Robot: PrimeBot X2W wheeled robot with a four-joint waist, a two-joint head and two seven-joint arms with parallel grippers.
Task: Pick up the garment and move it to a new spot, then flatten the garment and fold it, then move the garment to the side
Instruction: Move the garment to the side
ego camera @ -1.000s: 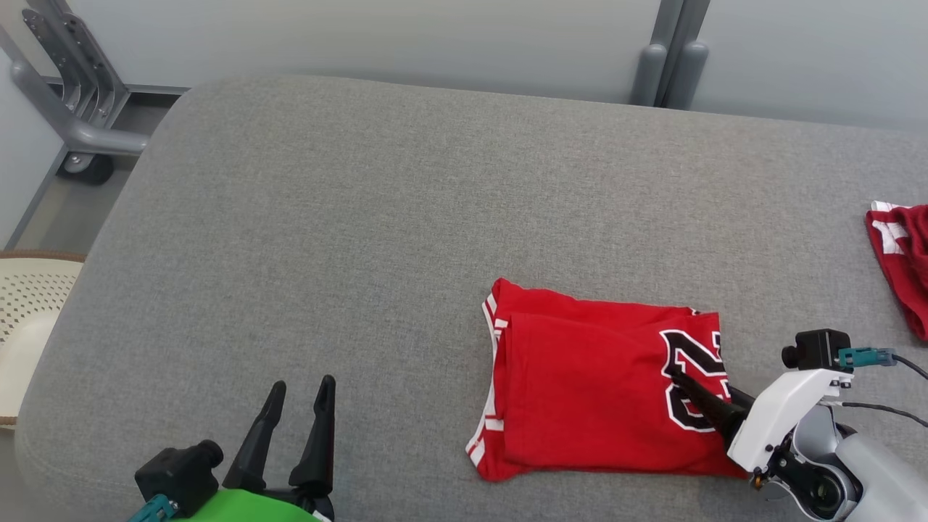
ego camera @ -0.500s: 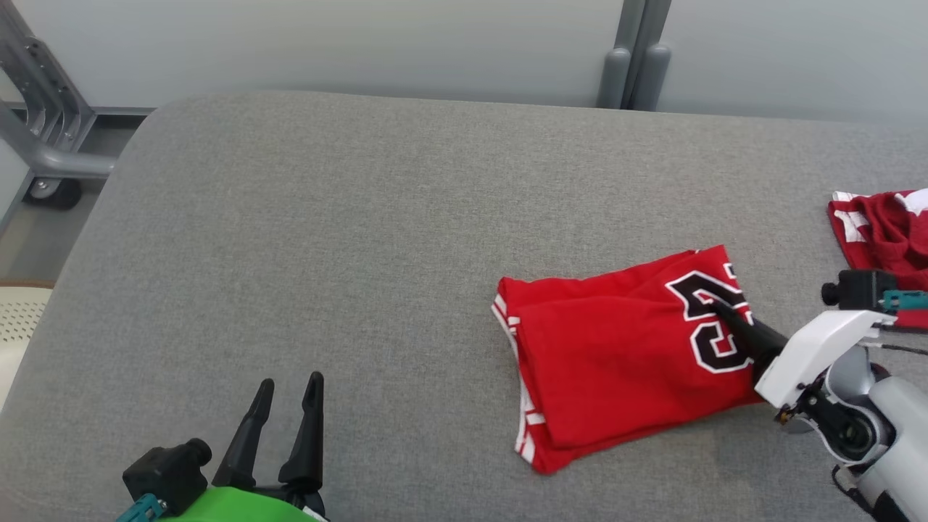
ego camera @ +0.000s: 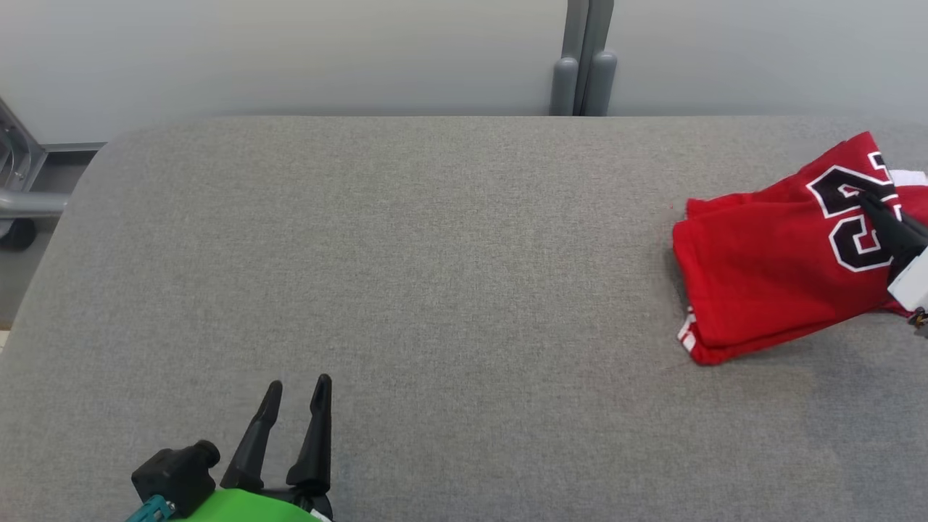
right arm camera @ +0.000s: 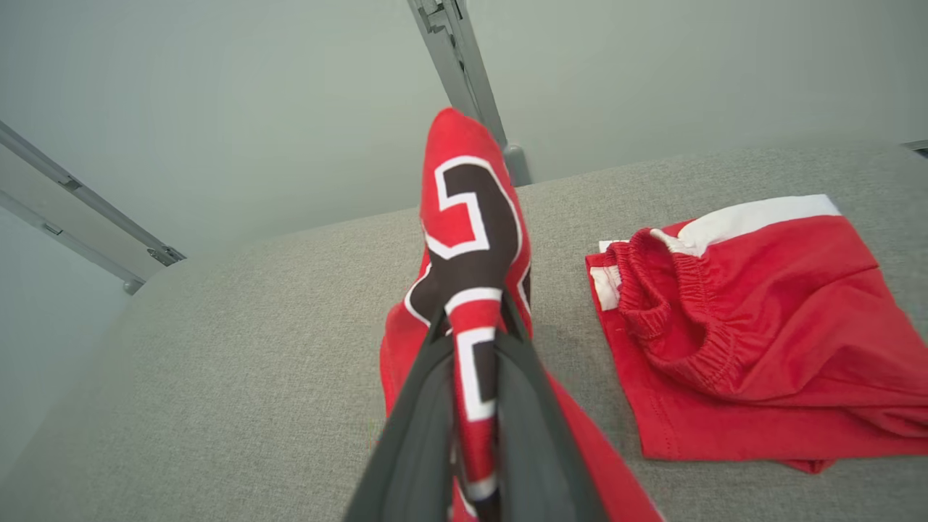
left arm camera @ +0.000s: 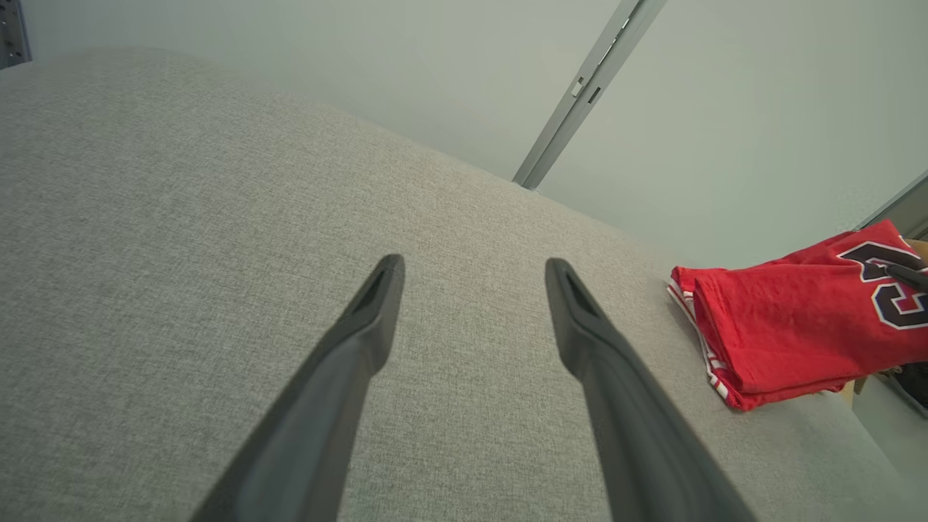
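The garment (ego camera: 776, 254) is a folded red jersey with a black number outlined in white, at the far right of the grey cushioned surface (ego camera: 435, 254). My right gripper (ego camera: 866, 203) is shut on its numbered end, which is raised; the left end hangs low by the cushion. In the right wrist view the fingers (right arm camera: 428, 406) pinch a fold of the garment (right arm camera: 471, 210) that stands up beyond the tips. My left gripper (ego camera: 297, 388) rests open at the front left, nothing between its fingers (left arm camera: 362, 341); the garment (left arm camera: 783, 326) lies far to its right.
Red shorts (right arm camera: 761, 326) with a white band and elastic waist lie on the cushion just right of the held garment; a white strip of them (ego camera: 910, 176) peeks out behind it. A grey post (ego camera: 580, 72) stands against the pale wall behind.
My right gripper closed on the garment's numbered end and carried it right and toward the back, close to the shorts. The camera also turned right. The left gripper has moved only slightly.
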